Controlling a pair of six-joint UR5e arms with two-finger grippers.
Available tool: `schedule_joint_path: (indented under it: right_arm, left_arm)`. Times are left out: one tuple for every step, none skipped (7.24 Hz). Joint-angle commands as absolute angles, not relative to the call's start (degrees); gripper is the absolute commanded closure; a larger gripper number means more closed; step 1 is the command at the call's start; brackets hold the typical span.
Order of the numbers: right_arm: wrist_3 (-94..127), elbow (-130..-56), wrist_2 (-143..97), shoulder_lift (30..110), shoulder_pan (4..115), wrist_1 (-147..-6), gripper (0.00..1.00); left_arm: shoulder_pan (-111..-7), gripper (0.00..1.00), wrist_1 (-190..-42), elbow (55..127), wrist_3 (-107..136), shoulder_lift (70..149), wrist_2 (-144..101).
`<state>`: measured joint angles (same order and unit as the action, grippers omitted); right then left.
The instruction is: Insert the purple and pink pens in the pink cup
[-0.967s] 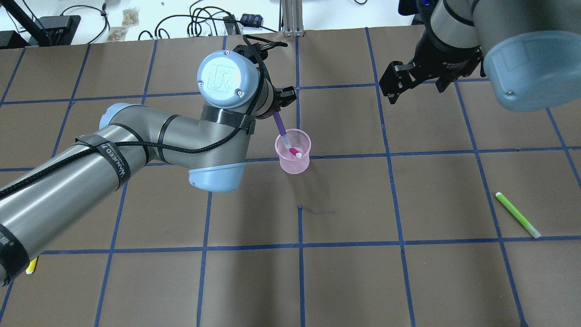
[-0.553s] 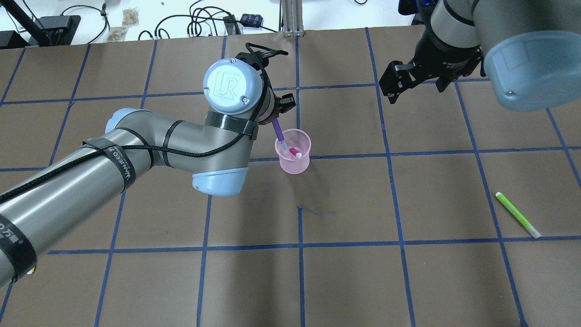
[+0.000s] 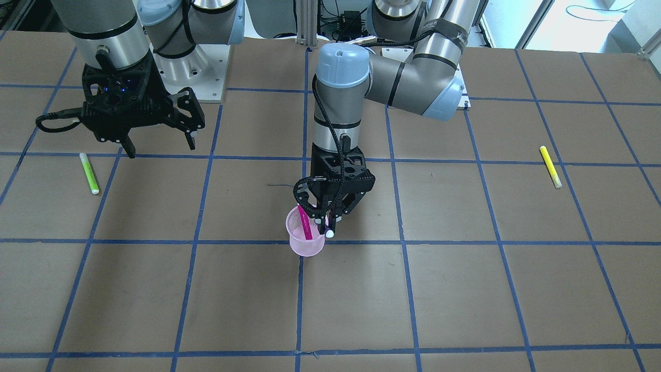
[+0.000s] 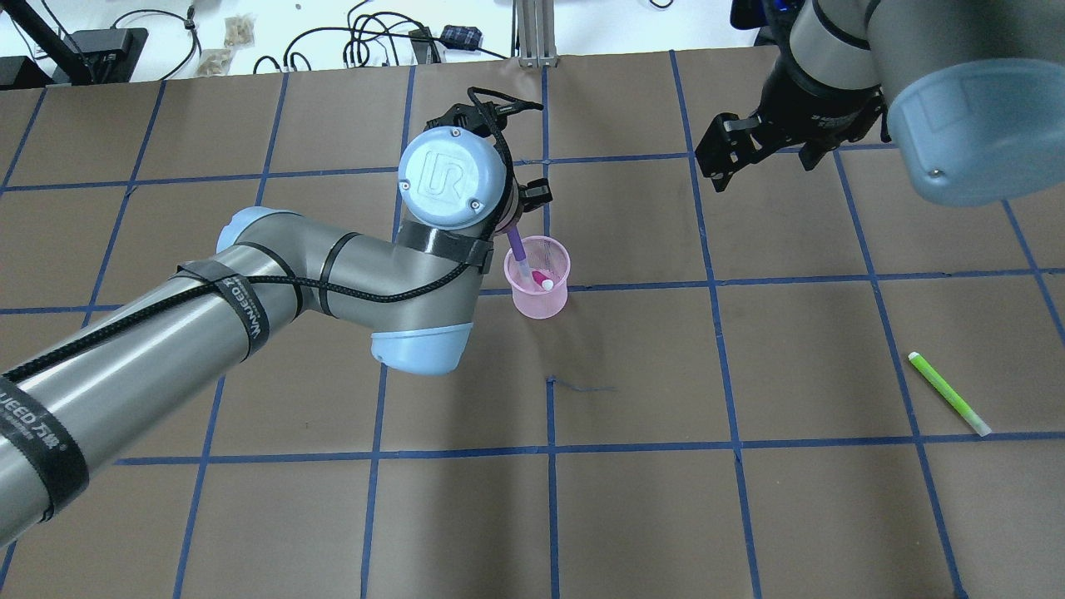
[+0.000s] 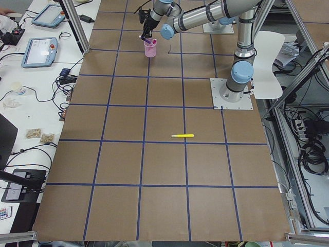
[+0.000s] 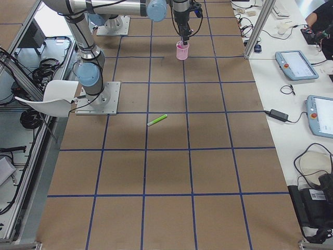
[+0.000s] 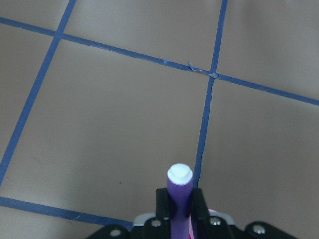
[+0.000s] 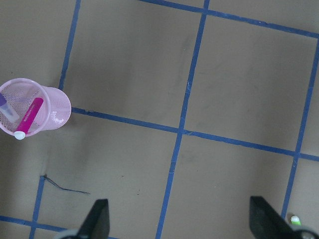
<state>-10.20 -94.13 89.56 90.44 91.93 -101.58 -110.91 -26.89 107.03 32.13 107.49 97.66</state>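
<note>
pink cup (image 4: 542,304), seemingly mesh, purple pen (image 4: 517,246)

Left claw (image 3: 326,227) on purple pen (image 7: 179,195); right claw (image 3: 161,149) wide

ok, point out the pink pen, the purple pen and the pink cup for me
pink pen (image 8: 30,118), right wrist view, middle of its barrel inside the cup
purple pen (image 7: 179,194), left wrist view, barrel just under the white cap
pink cup (image 4: 541,304), overhead view, outer mesh wall below the rim

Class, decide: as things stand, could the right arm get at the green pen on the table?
Probably yes: the right gripper hangs open and empty, and the green pen lies flat on that arm's side with nothing between them.
</note>
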Motion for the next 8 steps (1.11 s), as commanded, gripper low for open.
schedule_joint_path:
  right_arm:
    - [-10.2, -94.04, 89.56, 90.53, 91.93, -101.51, 0.0]
    - [-10.2, -94.13, 89.65, 90.61, 91.85, -101.43, 0.0]
    - [-10.2, -94.04, 89.65, 90.62, 91.85, -101.51, 0.0]
    - [-10.2, -93.87, 89.65, 90.62, 91.93, -101.25, 0.0]
    - [-10.2, -93.61, 90.26, 90.62, 91.85, -99.16, 0.0]
    - [-10.2, -93.6, 90.18, 90.62, 91.85, -99.14, 0.0]
    - [-10.2, -93.6, 90.18, 90.62, 91.85, -99.14, 0.0]
    - [-10.2, -93.6, 90.18, 90.7, 91.85, -99.14, 0.0]
  left_arm:
    - [-111.35, 1.0, -23.56, 109.23, 32.08, 107.49, 98.79]
    - [-111.53, 1.0, -22.86, 110.55, 31.91, 107.58, 99.66]
    - [-112.06, 0.96, -22.94, 110.91, 32.08, 107.67, 99.93]
    - [-112.15, 0.64, -22.94, 110.74, 32.34, 107.67, 101.85]
    - [-112.24, 0.47, -22.94, 110.92, 32.78, 107.67, 102.39]
    - [-112.32, 0.36, -22.85, 110.83, 33.04, 108.01, 102.39]
    - [-112.32, 0.29, -22.85, 110.4, 33.05, 108.02, 102.31]
    - [-112.15, 0.14, -23.63, 110.13, 31.92, 106.28, 102.3]
